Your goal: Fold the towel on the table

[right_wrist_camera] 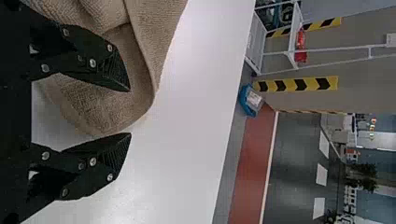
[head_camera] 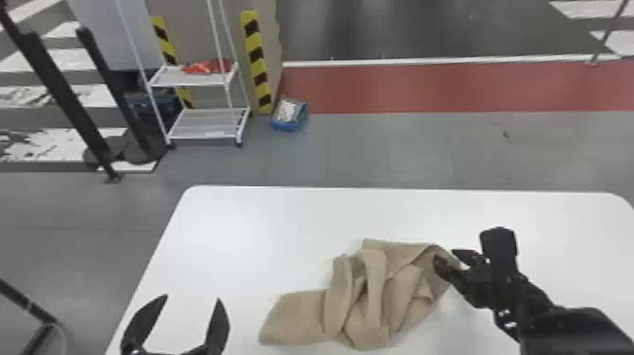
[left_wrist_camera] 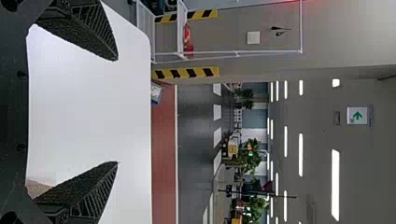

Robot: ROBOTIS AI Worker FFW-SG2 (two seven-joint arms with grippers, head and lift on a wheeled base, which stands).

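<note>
A crumpled beige towel (head_camera: 372,288) lies in loose folds on the white table (head_camera: 245,226), with one flatter end toward the left. At its right edge is my right gripper (head_camera: 446,259), fingers apart, one of them over the cloth. In the right wrist view the towel (right_wrist_camera: 140,42) has a rounded corner between the spread fingers of the right gripper (right_wrist_camera: 130,112). My left gripper (head_camera: 193,300) stands open at the table's near left, apart from the towel. The left wrist view shows the left gripper (left_wrist_camera: 117,111) with nothing between its fingers and a bit of towel (left_wrist_camera: 37,187) beside one finger.
Beyond the table's far edge, a white wheeled rack (head_camera: 207,123) and a blue bin (head_camera: 289,114) stand on the floor. Black posts (head_camera: 70,99) rise at the far left.
</note>
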